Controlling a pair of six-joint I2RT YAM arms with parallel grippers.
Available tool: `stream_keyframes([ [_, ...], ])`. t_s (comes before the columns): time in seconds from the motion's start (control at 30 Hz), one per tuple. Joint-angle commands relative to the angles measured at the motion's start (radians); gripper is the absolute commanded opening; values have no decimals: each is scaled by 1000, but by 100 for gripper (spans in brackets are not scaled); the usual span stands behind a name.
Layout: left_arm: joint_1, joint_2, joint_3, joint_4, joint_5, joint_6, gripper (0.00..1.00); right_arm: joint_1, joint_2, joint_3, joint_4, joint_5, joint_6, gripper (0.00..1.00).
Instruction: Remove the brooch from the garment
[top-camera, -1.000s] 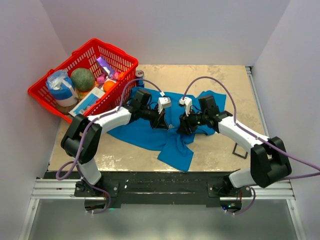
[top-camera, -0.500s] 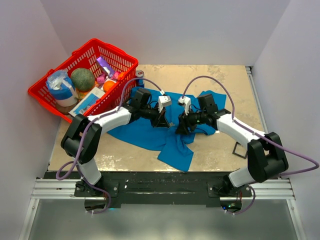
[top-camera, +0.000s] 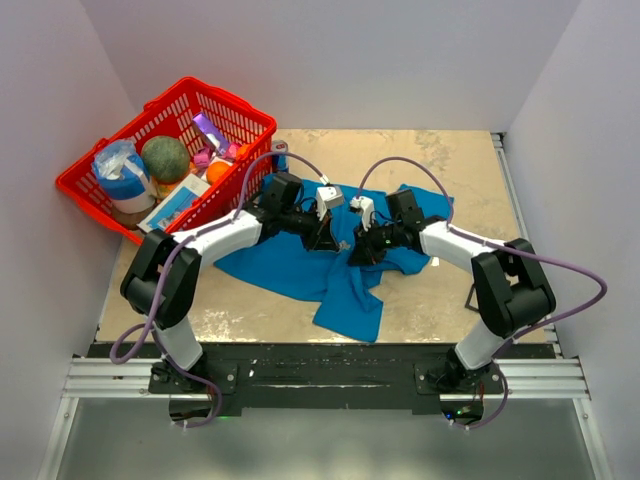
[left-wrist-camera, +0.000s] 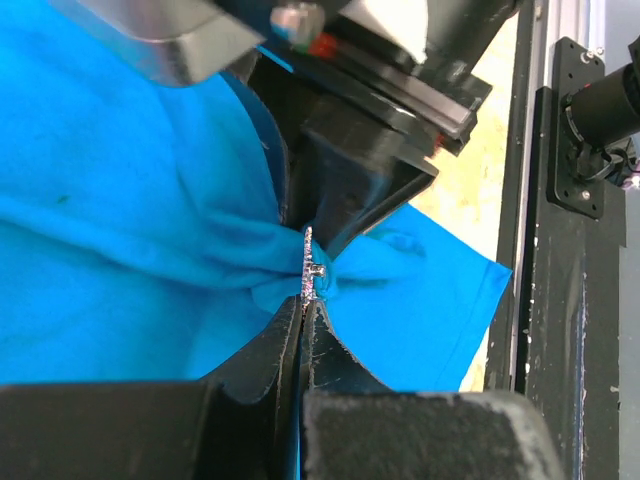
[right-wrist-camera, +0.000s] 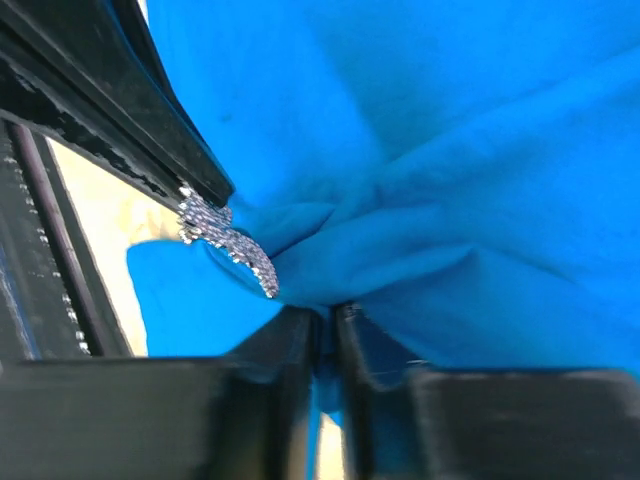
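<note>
Silvery, sparkly brooch (right-wrist-camera: 228, 245) edge-on between pressed-together left jaws, right jaws tight on bunched blue garment (right-wrist-camera: 450, 130).

Sparkly silver brooch (right-wrist-camera: 228, 245) edge-on against bunched blue garment (right-wrist-camera: 450, 150).

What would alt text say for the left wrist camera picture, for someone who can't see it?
The left gripper, shut, pinches the edge of a tiny sparkly brooch pinned to a bunched bright blue T-shirt. The right gripper reaches in from the top of the picture, onto the cloth right behind the brooch.
</note>
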Motion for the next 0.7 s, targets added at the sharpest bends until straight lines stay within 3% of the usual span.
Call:
stream_keyframes([
  [0.0, 5, -35, 65, -72, -25, 44, 0, 0, 0, 74, -32, -57, -25, 8],
  [0.07, 3, -15, 91, -123, -45, 73, 0, -11, 0, 110, -101, -60, -86, 1],
  [0.23, 3, 29, 149, -287, -84, 195, 0, -40, 14, 169, -291, -51, -201, 0],
  [0.43, 2, 144, 336, -563, -65, 379, 0, -43, 37, 212, -305, -22, -204, 1],
  [0.67, -12, 169, 367, -638, -56, 436, 0, -41, 63, 238, -279, -25, -177, 2],
])
